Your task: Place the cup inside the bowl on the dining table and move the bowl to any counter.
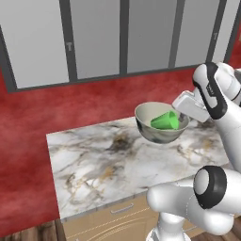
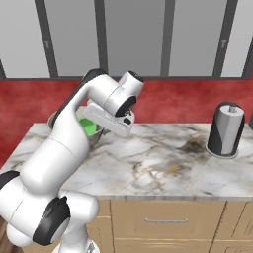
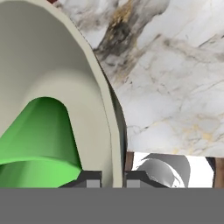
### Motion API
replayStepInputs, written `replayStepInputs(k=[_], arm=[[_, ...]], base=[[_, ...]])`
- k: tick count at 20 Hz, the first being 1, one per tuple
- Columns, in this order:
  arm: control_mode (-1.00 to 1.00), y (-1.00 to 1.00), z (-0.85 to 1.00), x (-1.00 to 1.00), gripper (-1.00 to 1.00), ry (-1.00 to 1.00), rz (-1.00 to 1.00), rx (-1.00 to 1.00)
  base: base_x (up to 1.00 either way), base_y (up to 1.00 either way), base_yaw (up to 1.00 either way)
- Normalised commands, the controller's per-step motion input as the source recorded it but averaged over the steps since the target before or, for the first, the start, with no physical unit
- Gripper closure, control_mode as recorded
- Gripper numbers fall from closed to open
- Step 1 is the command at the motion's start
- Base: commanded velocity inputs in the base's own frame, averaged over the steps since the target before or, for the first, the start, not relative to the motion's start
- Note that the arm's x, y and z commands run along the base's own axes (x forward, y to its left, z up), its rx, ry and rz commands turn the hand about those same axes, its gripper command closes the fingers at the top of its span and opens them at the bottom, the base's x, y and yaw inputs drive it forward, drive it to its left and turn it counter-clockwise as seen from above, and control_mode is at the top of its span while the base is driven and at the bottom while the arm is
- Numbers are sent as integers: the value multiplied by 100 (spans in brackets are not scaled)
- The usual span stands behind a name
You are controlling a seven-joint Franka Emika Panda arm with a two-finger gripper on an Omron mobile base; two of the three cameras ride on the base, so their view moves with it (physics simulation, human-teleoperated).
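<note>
Marble counter [image 1: 94, 164] above light wood drawers, bearing a dark paper-towel holder [image 2: 225, 130]. Over it, the tilted bowl [image 1: 157, 132] has its right rim pinched by the gripper [image 3: 113, 178]. The cup [image 1: 165, 121] lies on its side within.

The counter [image 1: 94, 164] is smooth white-grey marble with brown veins, over light wood drawers [image 2: 168, 222] with shiny metal handles. The bowl [image 1: 160, 134] looks smooth and matt. The cup [image 1: 165, 121] looks like plain green plastic.
</note>
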Motion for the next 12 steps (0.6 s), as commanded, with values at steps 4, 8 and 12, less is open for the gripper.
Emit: replayStepInputs(k=[4, 8, 12], arm=[[-100, 10, -24, 12, 100, -2, 0, 0], [-100, 16, -32, 23, 100, -5, 0, 1], [-100, 9, -24, 24, 100, -4, 0, 1]], base=[[0, 0, 0], [0, 0, 0], [0, 0, 0]])
